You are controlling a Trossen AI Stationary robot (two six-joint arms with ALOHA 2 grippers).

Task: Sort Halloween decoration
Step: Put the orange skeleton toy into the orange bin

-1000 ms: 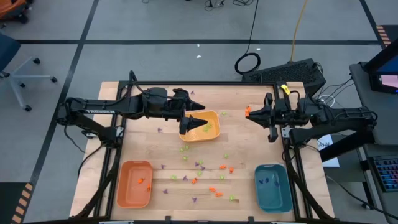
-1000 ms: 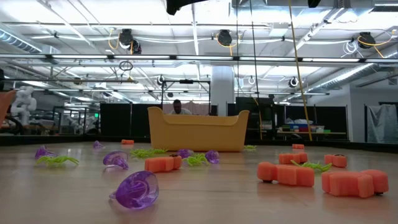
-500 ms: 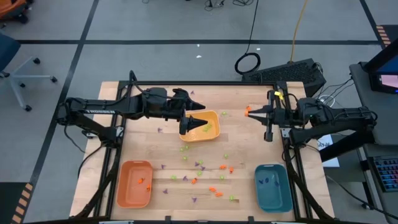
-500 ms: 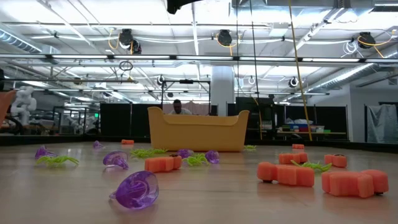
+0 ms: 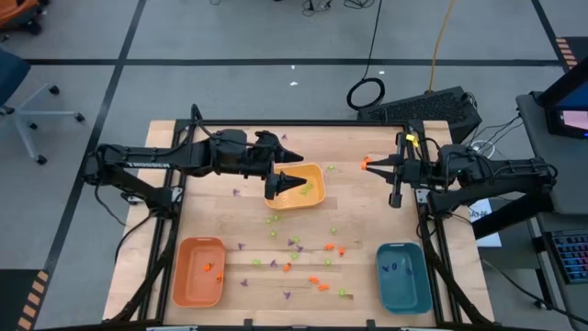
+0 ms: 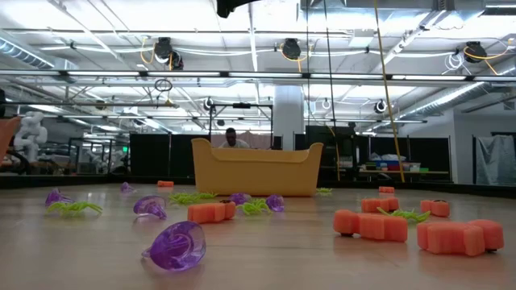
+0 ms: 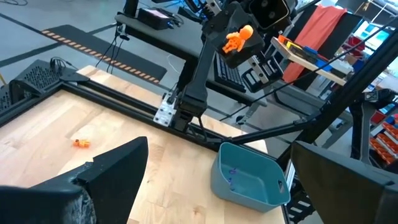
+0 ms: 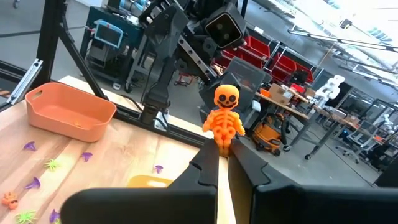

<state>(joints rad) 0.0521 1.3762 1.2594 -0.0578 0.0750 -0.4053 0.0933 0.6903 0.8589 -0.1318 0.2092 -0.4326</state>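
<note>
High view: the left gripper (image 5: 287, 183) hangs wide open and empty over the yellow tray (image 5: 308, 196). Right wrist view: the right gripper (image 8: 222, 153) pinches an orange skeleton (image 8: 225, 118) at its fingertips; best carried level to the orange tray (image 8: 69, 112) far ahead, releasing low.

floor (image 5: 230, 37): grey, dark lines | ceiling lights (image 6: 290, 50) | shelving, possibly

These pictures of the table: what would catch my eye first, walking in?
Probably the orange skeleton pinched in the right gripper, held up over the table's far right. Then the left gripper, open above the yellow tray, with tiny orange, green and purple pieces scattered on the wood nearer the front.
</note>
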